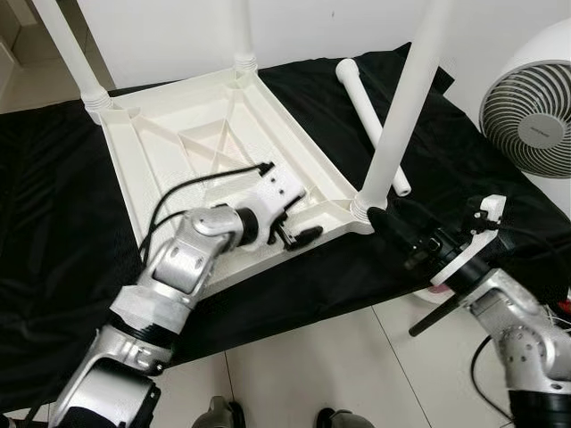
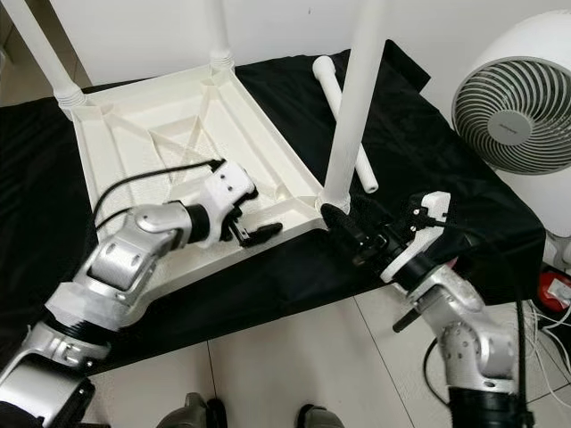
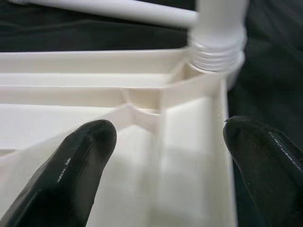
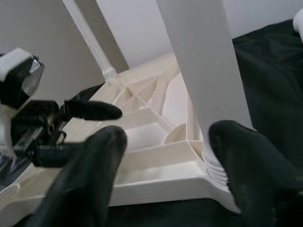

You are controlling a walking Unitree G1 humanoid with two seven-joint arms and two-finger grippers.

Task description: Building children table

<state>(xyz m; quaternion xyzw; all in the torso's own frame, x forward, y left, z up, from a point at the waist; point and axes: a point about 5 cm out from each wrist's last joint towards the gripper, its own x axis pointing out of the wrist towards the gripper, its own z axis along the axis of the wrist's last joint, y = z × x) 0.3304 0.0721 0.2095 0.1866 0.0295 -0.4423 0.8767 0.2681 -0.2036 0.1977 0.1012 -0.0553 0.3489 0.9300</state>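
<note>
Black cloth (image 1: 53, 223) is spread over a low surface, with pale floor tiles (image 1: 303, 366) lying in front of it and a white wall behind. On the cloth a white plastic children's table top (image 1: 214, 134) is lying upside down, its ribbed underside facing up. Three round white plastic legs are standing upright in corner sockets: one at the far left (image 1: 67, 49), one at the far corner (image 1: 239, 31), and one at the near right corner (image 1: 406, 107). A fourth white leg (image 1: 370, 120) is lying loose on the cloth just beyond the right edge of the top, behind the near right leg.

The left gripper (image 1: 299, 234) is being held over the near edge of the table top, close to the near right corner, with its black fingers (image 3: 85, 156) spread wide and nothing between them; in the left wrist view one finger is over the inside of the tray and the other is outside the rim.

The right gripper (image 2: 343, 227) is being held at the foot of the near right leg, its fingers (image 4: 94, 165) opened wide on either side of the socket; whether they are touching the leg cannot be told for certain.

A white round fan (image 1: 531, 102) is standing at the right, off the cloth.
</note>
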